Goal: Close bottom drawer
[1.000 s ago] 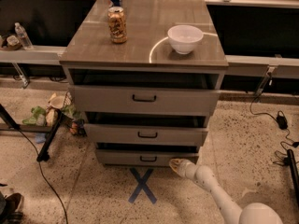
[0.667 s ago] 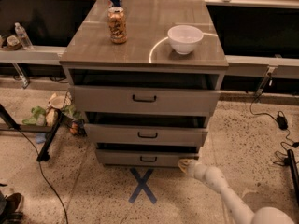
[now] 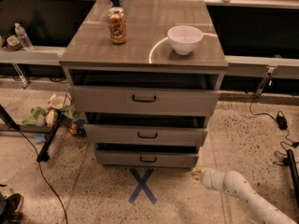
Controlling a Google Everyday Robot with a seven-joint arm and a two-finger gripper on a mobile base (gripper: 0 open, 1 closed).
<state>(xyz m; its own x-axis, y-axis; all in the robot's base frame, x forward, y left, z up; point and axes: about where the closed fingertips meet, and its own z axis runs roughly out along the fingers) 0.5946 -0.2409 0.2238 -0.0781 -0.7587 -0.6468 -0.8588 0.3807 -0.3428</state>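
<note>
The bottom drawer (image 3: 147,159) is the lowest of three grey wood-grain drawers in the cabinet (image 3: 145,45), with a shallow front panel and a small black bar handle. Its front sits a little back from the middle drawer (image 3: 145,135) above it. My gripper (image 3: 196,173) is low over the floor, just to the right of the bottom drawer's right front corner, at the end of my white arm (image 3: 243,195) coming in from the lower right. It is apart from the drawer front.
A can (image 3: 117,25) and a white bowl (image 3: 185,39) stand on the cabinet top. A blue X (image 3: 141,186) is taped on the floor in front. Litter (image 3: 51,113) and a black stand leg (image 3: 49,141) lie left; cables (image 3: 280,125) lie right.
My gripper has moved right and away from the bottom drawer's front, from the drawer's right end out past its corner. The bottom drawer's front looks about as far in as before.
</note>
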